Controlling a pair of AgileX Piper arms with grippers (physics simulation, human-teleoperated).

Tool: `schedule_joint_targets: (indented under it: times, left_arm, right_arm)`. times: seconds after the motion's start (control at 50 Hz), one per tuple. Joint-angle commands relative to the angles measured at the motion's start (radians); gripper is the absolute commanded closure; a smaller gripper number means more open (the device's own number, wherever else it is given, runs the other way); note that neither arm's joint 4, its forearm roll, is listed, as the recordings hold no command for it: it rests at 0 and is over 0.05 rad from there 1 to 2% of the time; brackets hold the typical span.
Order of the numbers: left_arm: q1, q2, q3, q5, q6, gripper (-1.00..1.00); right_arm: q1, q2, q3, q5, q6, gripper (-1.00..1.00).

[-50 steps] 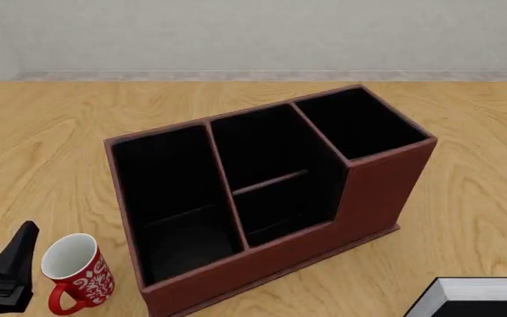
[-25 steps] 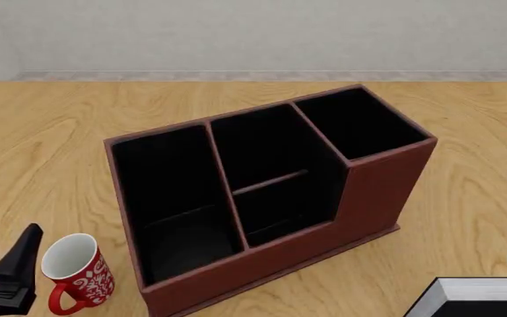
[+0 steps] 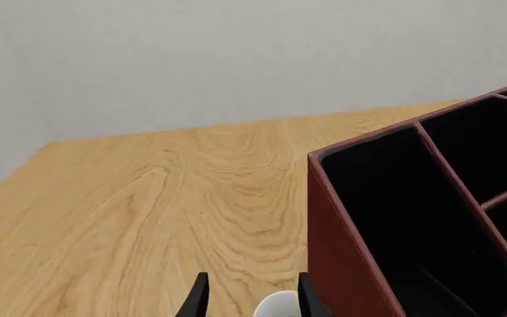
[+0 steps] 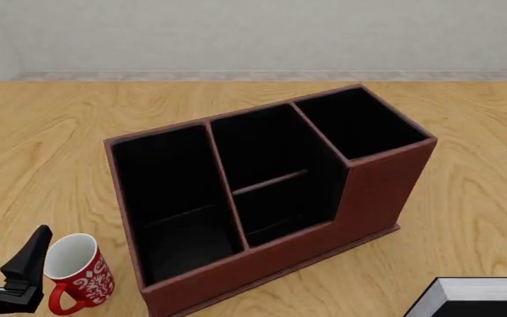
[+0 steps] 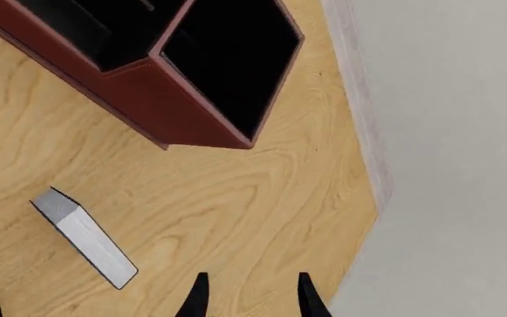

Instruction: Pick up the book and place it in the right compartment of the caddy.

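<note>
While the book (image 4: 478, 297) lies untouched on the table near the caddy (image 4: 385, 191), its right compartment (image 4: 359, 122) empty, both grippers, left (image 3: 249, 296) and right (image 5: 249, 294), are spread open, holding nothing.

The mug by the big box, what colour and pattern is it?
The mug is red with white swirly markings and a white inside, clearest in the front view.

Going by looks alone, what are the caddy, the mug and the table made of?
The caddy: seemingly leather-look or coated board, matte reddish-brown outside with a black, felt-like lining.
The mug: probably glazed ceramic, glossy red with white pattern and a white inside.
The table: light wood or wood veneer, with clear grain swirls and a satin finish.
All rendered, so only appearance.
</note>
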Motion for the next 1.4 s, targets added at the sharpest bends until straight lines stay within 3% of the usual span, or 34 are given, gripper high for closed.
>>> schedule_joint_targets:
  times: [0.02, 0.34, 0.4, 0.5, 0.62, 0.72, 0.86, 0.98, 1.02, 1.14, 1.4]
  left_arm:
    - [0.003, -0.005, 0.0, 0.017, -0.005, -1.0]
    - [0.003, -0.013, 0.001, 0.032, -0.008, -1.0]
    - [0.0, -0.01, 0.001, 0.033, -0.009, -1.0]
    - [0.002, -0.013, 0.001, 0.035, -0.01, -1.0]
    - [-0.002, -0.015, 0.001, 0.039, -0.009, -1.0]
    - [-0.007, -0.008, 0.001, 0.033, -0.005, -1.0]
    - [-0.013, 0.003, 0.001, 0.024, -0.005, -1.0]
    - [-0.015, 0.01, 0.001, 0.019, -0.001, -1.0]
    - [-0.015, 0.009, 0.001, 0.02, -0.002, -1.0]
    - [-0.017, 0.004, 0.001, 0.027, 0.001, -1.0]
    - [-0.02, 0.01, 0.001, 0.023, 0.004, -1.0]
  right_arm:
    - [0.024, 0.056, 0.073, 0.0, -0.003, -1.0]
    - [0.088, 0.082, 0.228, 0.0, 0.05, -1.0]
    - [0.093, 0.081, 0.212, 0.0, 0.051, -1.0]
    - [0.125, 0.084, 0.244, 0.0, 0.098, -1.0]
    - [0.089, 0.071, 0.286, 0.0, 0.085, -1.0]
    - [0.103, 0.073, 0.29, 0.0, 0.107, -1.0]
    - [0.05, 0.056, 0.345, 0.0, 0.065, -1.0]
    - [0.083, 0.063, 0.363, 0.0, 0.106, -1.0]
    - [0.067, 0.058, 0.379, 0.0, 0.092, -1.0]
    - [0.13, 0.073, 0.404, 0.0, 0.162, -1.0]
    - [0.16, 0.072, 0.452, 0.0, 0.216, -1.0]
